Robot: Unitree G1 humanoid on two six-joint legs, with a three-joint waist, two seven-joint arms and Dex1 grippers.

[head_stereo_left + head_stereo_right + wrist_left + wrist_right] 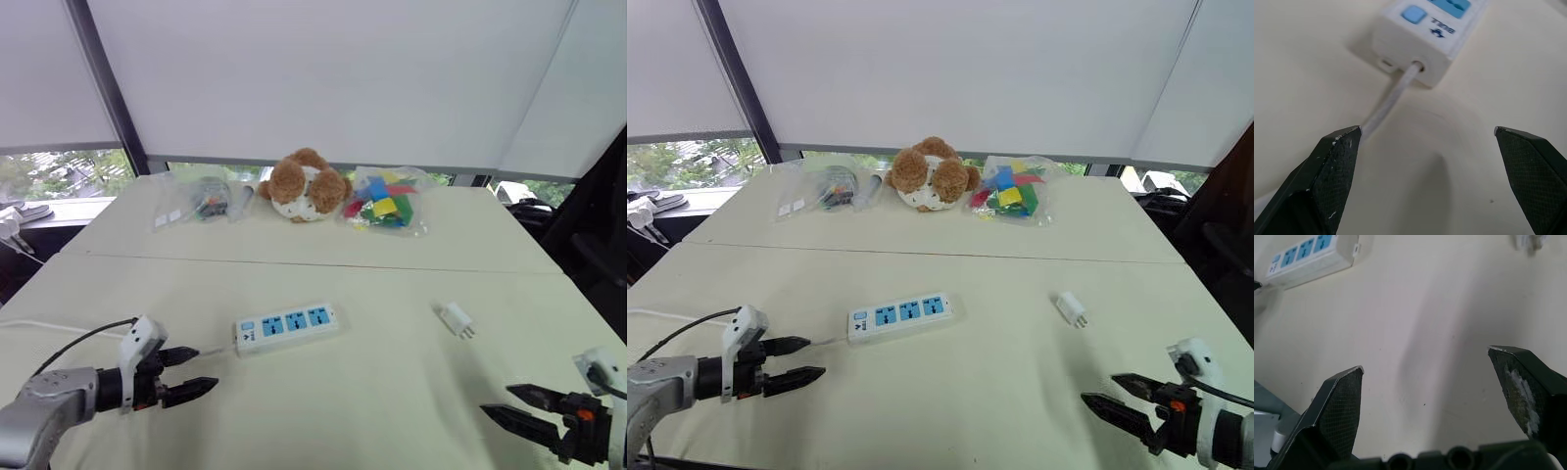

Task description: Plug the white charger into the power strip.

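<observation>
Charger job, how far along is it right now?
Nothing looks done: the charger lies loose on the table, well apart from the strip, whose sockets are empty. Nothing is in hand: the left gripper is open by the strip's cord end, and the right gripper is open short of the charger. Left to do: grasp, carry, plug in.

1. The one mark that can be read is the brand word "BULL", with a small logo beside it. It is printed in dark letters on the white top face of the power strip (1422,46).
2. It stands just beside the blue button (1414,13) at the strip's corded end. This is straight ahead of the left pincer (1426,131), past its spread fingertips, and upside down as seen from there.
3. Well beyond that pincer, a clear bag (191,206) on the far tabletop (392,382) bears small white labels, too small to read.
</observation>
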